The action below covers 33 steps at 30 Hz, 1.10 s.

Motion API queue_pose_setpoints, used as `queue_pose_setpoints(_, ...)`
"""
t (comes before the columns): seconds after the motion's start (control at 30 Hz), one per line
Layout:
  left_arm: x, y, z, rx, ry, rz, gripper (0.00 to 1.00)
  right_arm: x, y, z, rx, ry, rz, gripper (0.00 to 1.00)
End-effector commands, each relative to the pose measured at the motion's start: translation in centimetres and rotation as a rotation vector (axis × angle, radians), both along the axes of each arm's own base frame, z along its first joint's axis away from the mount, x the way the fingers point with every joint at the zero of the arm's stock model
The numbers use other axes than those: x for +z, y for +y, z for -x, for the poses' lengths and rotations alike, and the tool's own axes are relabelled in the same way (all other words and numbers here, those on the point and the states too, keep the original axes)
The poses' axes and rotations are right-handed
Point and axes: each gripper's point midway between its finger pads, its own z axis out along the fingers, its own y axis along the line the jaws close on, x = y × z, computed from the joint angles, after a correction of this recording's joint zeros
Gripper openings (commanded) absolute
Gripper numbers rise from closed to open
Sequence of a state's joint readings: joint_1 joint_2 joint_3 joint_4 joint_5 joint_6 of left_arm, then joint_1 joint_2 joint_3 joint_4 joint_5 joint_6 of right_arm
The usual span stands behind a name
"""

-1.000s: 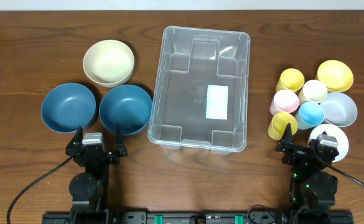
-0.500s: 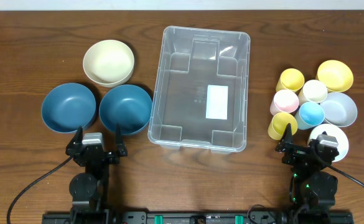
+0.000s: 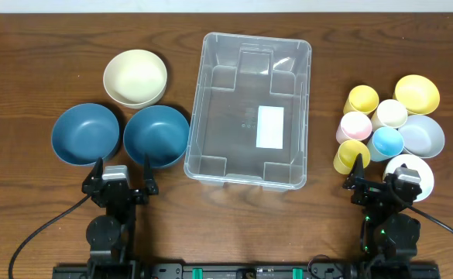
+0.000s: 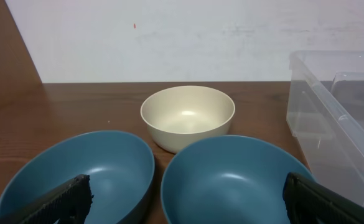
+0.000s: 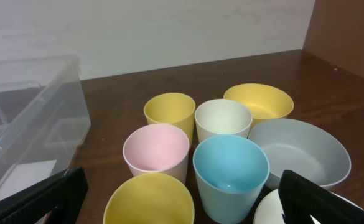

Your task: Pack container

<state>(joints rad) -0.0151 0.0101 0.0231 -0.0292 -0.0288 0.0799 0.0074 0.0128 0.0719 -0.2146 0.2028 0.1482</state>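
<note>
The clear plastic container (image 3: 249, 108) stands empty in the middle of the table, with a white label (image 3: 270, 127) on its base. It also shows at the right of the left wrist view (image 4: 337, 118) and the left of the right wrist view (image 5: 26, 118). My left gripper (image 3: 121, 180) is open and empty, just in front of two blue bowls (image 3: 85, 133) (image 3: 156, 136); a cream bowl (image 3: 135, 77) sits behind them. My right gripper (image 3: 386, 182) is open and empty, in front of a cluster of cups: yellow (image 5: 149, 200), pink (image 5: 155, 149), light blue (image 5: 230, 176), cream (image 5: 223, 120).
Behind the pink cup is a second yellow cup (image 3: 362, 99), and to the right are a yellow bowl (image 3: 416, 94), a grey-blue bowl (image 3: 422, 136) and a white bowl (image 3: 412, 173) beside my right gripper. The table is dark wood, with a white wall behind.
</note>
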Motion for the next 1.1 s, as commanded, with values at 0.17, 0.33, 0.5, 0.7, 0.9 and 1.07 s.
queue_pose_setpoints(0.17,-1.8,0.0,0.1,-0.001,0.054,-0.015,0.98,-0.1,-0.3,0.0,-0.014,0.003,0.008,0.99)
queue_pose_setpoints(0.33,-1.7,-0.1,0.1,-0.003,0.049,-0.009,0.98,-0.1,-0.3,0.0,-0.014,0.003,0.008,0.99)
queue_pose_setpoints(0.5,-0.5,-0.1,-0.1,-0.009,0.007,-0.054,0.98,-0.1,-0.3,0.0,-0.014,0.003,0.008,0.99)
queue_pose_setpoints(0.7,4.4,1.0,0.7,0.058,-0.05,0.032,0.98,-0.1,-0.3,0.0,-0.014,0.003,0.008,0.99)
queue_pose_setpoints(0.9,10.8,3.4,0.6,0.181,0.115,0.047,0.98,-0.1,-0.3,0.0,-0.014,0.003,0.008,0.99)
queue_pose_setpoints(1.07,14.7,4.9,-1.3,0.228,0.345,0.06,0.98,-0.1,-0.3,0.0,-0.014,0.003,0.008,0.99)
